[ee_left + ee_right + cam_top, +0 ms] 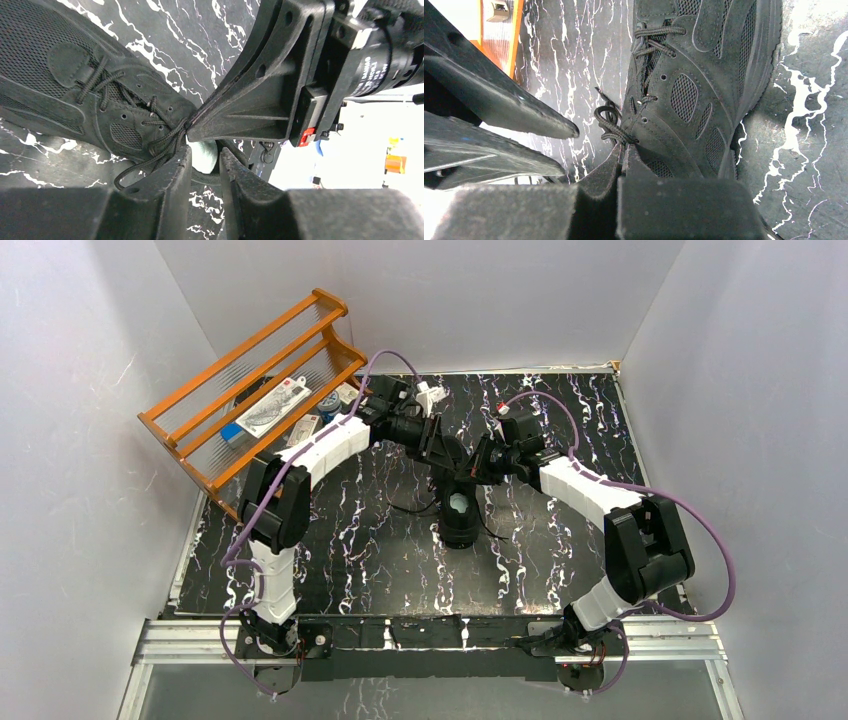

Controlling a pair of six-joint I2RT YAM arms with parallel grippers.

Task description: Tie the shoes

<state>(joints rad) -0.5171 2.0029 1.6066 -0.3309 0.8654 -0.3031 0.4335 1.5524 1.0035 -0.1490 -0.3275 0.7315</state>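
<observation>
The black shoe [462,527] stands mid-table with its pale insole showing; it also fills the left wrist view [60,75] and the right wrist view [704,75]. Its thin black laces [606,122] bunch at the top eyelets. My right gripper [624,149] is shut, its tips pinching the laces [165,141] at the shoe's opening. My left gripper [205,152] is open just beside it, with the insole and the table top seen through its gap; a lace loop lies against the outside of one finger. In the top view both grippers, left [447,455] and right [478,468], meet over the shoe's far end.
An orange wooden rack [250,380] holding small packets leans at the back left. White walls close in the black marbled table [560,540] on three sides. Purple cables loop off both arms.
</observation>
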